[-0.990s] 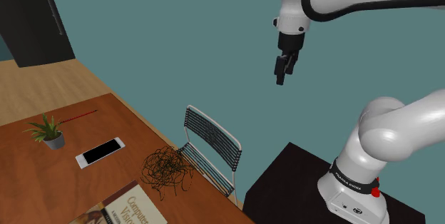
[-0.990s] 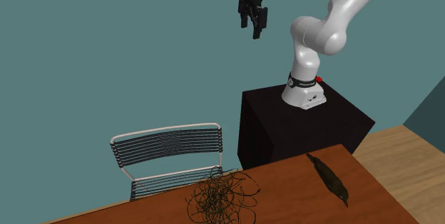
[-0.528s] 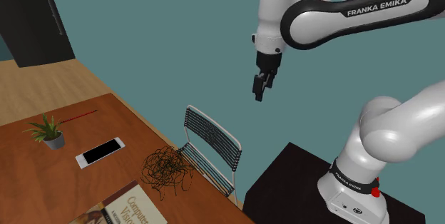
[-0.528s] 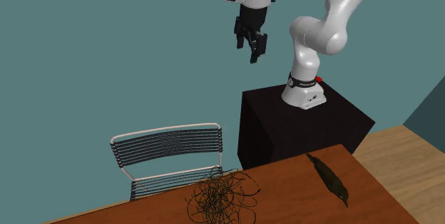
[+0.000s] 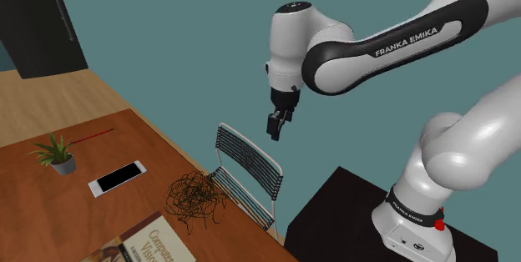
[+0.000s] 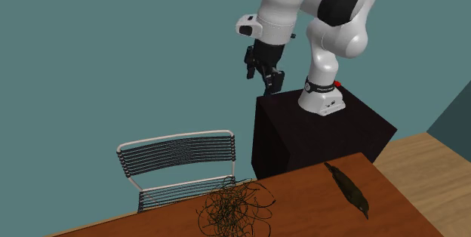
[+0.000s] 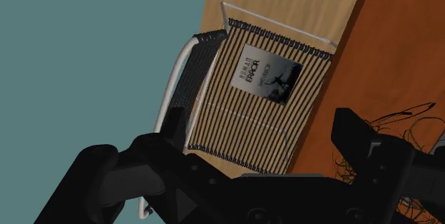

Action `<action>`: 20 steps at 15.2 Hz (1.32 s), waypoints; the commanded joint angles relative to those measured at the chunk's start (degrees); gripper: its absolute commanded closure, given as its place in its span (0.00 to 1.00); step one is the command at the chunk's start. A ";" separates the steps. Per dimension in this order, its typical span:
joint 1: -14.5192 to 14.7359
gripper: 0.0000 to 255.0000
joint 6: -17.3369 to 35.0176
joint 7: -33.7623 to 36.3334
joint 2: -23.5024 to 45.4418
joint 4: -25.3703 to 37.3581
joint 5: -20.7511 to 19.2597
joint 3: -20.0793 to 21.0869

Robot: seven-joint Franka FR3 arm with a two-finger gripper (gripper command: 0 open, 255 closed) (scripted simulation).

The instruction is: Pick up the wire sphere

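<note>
i'm seeing my matte black gripper [image 5: 275, 126] hanging with blocky fingers spread on nothing above the slatted, white-framed chair [image 5: 248, 166], the tangled dark wire sphere [image 5: 194, 199] lying beyond at the brown wooden table's [image 5: 42, 210] edge.

1. The jaws drop from high against the wall to hang over the chair [image 5: 246, 164].
2. They shift toward the shoulder view's left.
3. The arm [image 5: 384, 47] leans out and down after them, away from the stand [image 6: 317, 133].
</note>
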 commanded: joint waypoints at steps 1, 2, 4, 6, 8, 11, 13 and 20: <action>0.01 0.00 3.45 2.94 3.86 0.71 -1.48 2.58; -0.11 0.00 4.81 4.42 5.85 1.36 -2.55 3.77; -0.45 0.00 7.30 7.68 10.01 2.90 -5.25 6.14; -0.83 0.00 9.37 11.37 14.45 4.77 -8.75 8.38; -1.00 0.00 10.91 15.50 19.17 6.99 -13.07 10.30; -0.23 0.00 12.08 22.16 26.69 11.01 -20.70 12.03; 1.19 0.00 12.13 26.44 31.80 14.10 -25.95 12.24; 7.55 0.00 11.11 35.46 44.86 23.17 -38.03 9.97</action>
